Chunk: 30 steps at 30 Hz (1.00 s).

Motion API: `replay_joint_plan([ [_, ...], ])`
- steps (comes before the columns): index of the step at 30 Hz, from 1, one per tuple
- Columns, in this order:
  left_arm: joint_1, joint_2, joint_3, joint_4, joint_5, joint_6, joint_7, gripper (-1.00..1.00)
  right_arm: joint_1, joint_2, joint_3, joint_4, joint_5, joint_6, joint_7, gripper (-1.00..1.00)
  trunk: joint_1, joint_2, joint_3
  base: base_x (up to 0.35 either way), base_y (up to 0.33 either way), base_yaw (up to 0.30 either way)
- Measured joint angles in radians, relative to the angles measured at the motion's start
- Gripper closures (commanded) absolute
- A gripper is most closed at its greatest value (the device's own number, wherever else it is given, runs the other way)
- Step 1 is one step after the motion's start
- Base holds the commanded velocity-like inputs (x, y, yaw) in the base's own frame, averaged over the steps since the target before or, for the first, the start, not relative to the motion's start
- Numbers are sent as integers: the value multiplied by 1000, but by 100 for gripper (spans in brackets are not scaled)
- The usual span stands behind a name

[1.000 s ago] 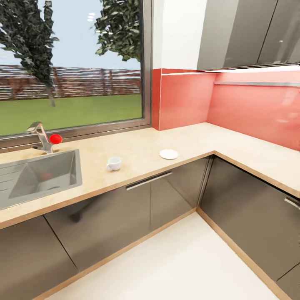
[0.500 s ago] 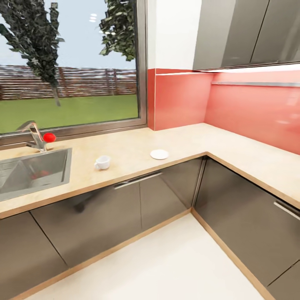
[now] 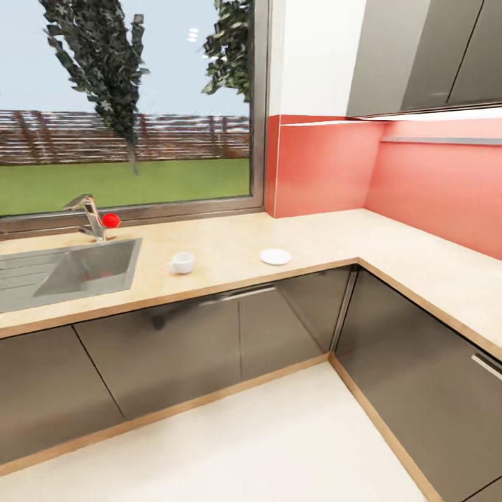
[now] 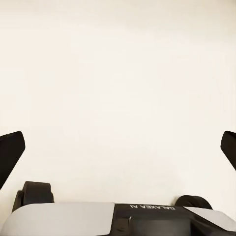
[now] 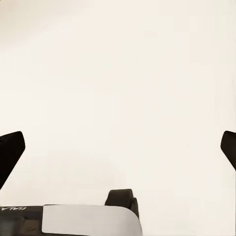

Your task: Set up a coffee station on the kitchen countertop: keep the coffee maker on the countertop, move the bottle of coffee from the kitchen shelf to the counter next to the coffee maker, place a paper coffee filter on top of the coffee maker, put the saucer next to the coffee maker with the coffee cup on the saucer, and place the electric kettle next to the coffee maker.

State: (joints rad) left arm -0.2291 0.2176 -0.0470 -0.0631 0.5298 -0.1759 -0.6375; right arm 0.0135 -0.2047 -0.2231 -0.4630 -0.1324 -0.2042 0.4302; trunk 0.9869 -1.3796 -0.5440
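The view has swung back toward the sink [image 3: 70, 272]. The cup [image 3: 182, 263] sits on the countertop [image 3: 230, 244] just beside it, the saucer [image 3: 276, 256] farther along, apart. Both grippers [image 4: 118, 152] [image 5: 118, 147] hang wide open, empty, over pale floor.

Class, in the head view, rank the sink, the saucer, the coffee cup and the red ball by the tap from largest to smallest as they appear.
1. sink, by far the largest.
2. saucer.
3. coffee cup, slightly narrower than the saucer but taller, so these two are close.
4. red ball, the smallest; it sits farther back, which may shrink it somewhat.
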Motion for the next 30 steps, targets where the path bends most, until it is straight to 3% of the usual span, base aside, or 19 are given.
replay_joint_plan([
  [13, 0, 0, 0, 2, 0, 0, 0, -100, 0, 2, 2, -1, 12, -1, -3, -100, 0, 0, 0, -132, -300, 261],
  [17, 0, 0, 1, 2, 0, 0, 0, -100, 0, 8, 3, -1, 62, -1, -4, -100, 0, 0, 0, -144, -249, 62],
  [24, 0, 0, 3, 2, 0, 0, 0, -100, 0, 17, 3, -2, 73, 2, 2, -100, 0, 0, 0, -29, -68, 11],
  [30, 0, 0, 4, 2, 0, 0, 0, -100, 0, 31, 3, -4, 75, 1, 2, -100, -1, 0, 0, 251, -6, 1],
])
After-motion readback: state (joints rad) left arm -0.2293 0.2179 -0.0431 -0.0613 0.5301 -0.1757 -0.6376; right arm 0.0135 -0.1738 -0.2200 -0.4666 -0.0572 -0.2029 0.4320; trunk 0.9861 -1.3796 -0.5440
